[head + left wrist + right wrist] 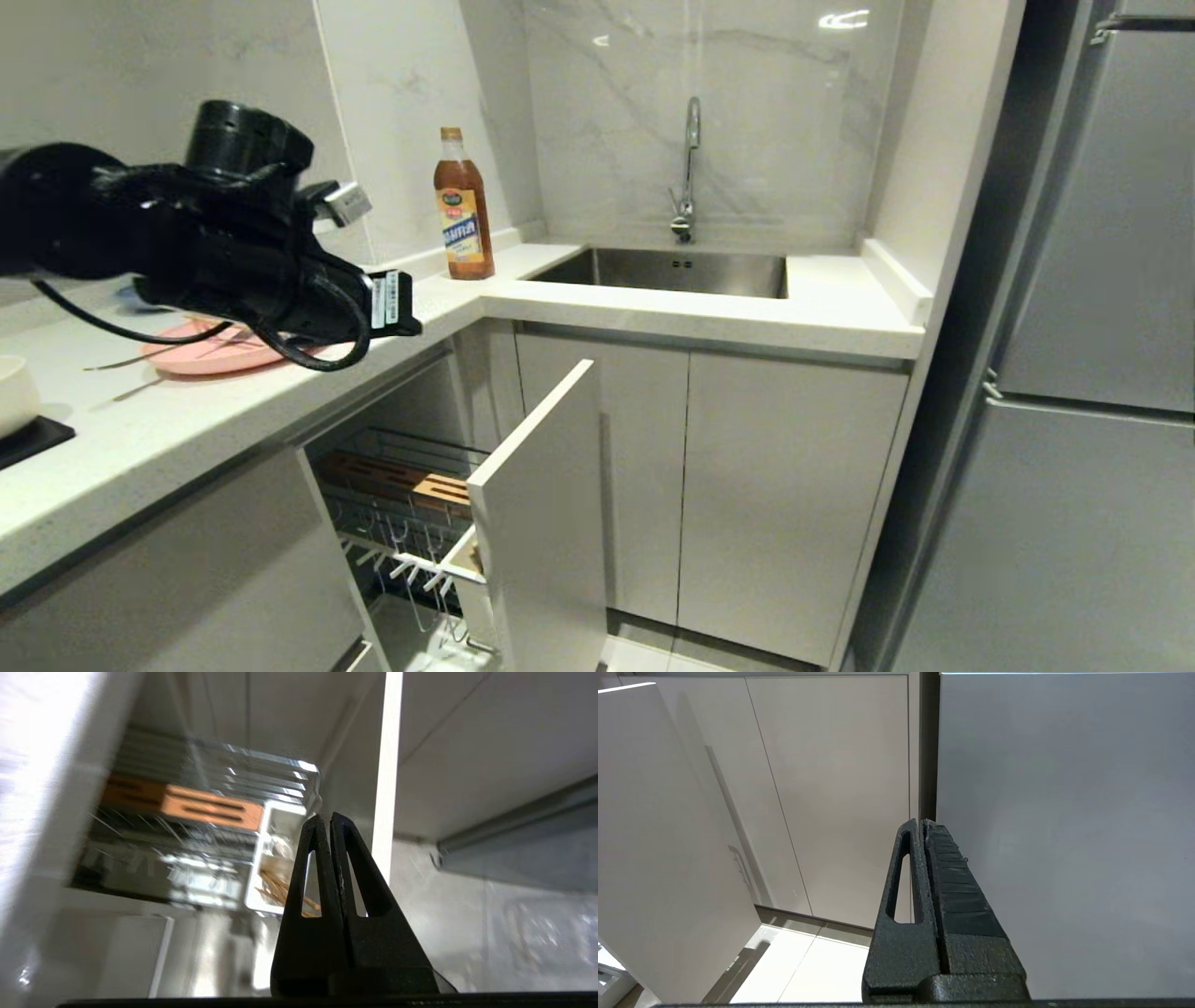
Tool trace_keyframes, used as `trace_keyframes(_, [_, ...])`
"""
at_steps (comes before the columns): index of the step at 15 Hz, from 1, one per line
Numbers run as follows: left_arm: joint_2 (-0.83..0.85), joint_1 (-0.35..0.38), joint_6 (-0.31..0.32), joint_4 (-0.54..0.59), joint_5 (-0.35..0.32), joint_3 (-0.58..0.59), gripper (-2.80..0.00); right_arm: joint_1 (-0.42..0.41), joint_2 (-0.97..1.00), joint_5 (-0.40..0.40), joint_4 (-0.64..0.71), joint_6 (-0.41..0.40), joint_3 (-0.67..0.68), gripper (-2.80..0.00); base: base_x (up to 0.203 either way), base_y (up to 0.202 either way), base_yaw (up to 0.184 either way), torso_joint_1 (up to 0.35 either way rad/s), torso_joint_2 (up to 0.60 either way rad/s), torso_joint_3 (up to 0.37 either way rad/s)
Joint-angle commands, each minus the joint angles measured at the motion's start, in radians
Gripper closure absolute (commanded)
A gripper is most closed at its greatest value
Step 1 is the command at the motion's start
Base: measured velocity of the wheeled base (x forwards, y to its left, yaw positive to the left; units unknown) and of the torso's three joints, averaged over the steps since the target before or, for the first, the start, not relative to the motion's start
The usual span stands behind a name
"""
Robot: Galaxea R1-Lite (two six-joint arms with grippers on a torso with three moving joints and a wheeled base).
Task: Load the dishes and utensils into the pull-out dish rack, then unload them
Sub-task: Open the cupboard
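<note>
The pull-out dish rack (pixel 401 457) stands open under the counter, with its wooden block (pixel 401 481) and tall white front panel (pixel 546 523). The pink plate (pixel 201 359) lies on the counter, partly behind my left arm (pixel 243 243). One thin utensil rests with its end on it; which one it is I cannot tell. The cream bowl (pixel 11 392) sits at the far left edge. My left gripper (pixel 329 819) is shut and empty, pointing forward and slanted down over the rack (pixel 261 772), above its white cup (pixel 259 858), which holds wooden sticks (pixel 275 889). My right gripper (pixel 923 822) is shut, parked low.
A brown sauce bottle (pixel 463 210) stands at the counter corner. The steel sink (pixel 672 271) and faucet (pixel 689 168) are behind it. Closed white cabinet doors (pixel 766 485) run under the sink. A grey fridge (pixel 1074 373) fills the right side.
</note>
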Motion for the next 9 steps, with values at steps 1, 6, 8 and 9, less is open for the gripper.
trace_keyframes(1, [0.093, 0.016, -0.008, 0.007, -0.035, -0.007, 0.0, 0.001, 0.0, 0.0, 0.0, 0.0, 0.003, 0.0, 0.0, 0.0, 0.0, 0.0, 0.0, 0.0])
trace_keyframes(6, [0.192, 0.027, -0.021, 0.102, -0.152, -0.01, 0.0, 0.001, 0.0, 0.0, 0.0, 0.0, 0.003, 0.0, 0.0, 0.0, 0.0, 0.0, 0.0, 0.0])
trace_keyframes(8, [0.221, 0.026, -0.021, 0.102, -0.171, -0.009, 0.0, 0.001, 0.0, 0.0, 0.0, 0.001, 0.002, 0.0, 0.0, 0.0, 0.0, 0.0, 0.0, 0.0])
trace_keyframes(9, [0.237, 0.024, -0.021, 0.1, -0.176, -0.014, 0.0, 0.0, 0.0, 0.0, 0.0, 0.0, 0.003, 0.0, 0.0, 0.0, 0.0, 0.0, 0.0, 0.0])
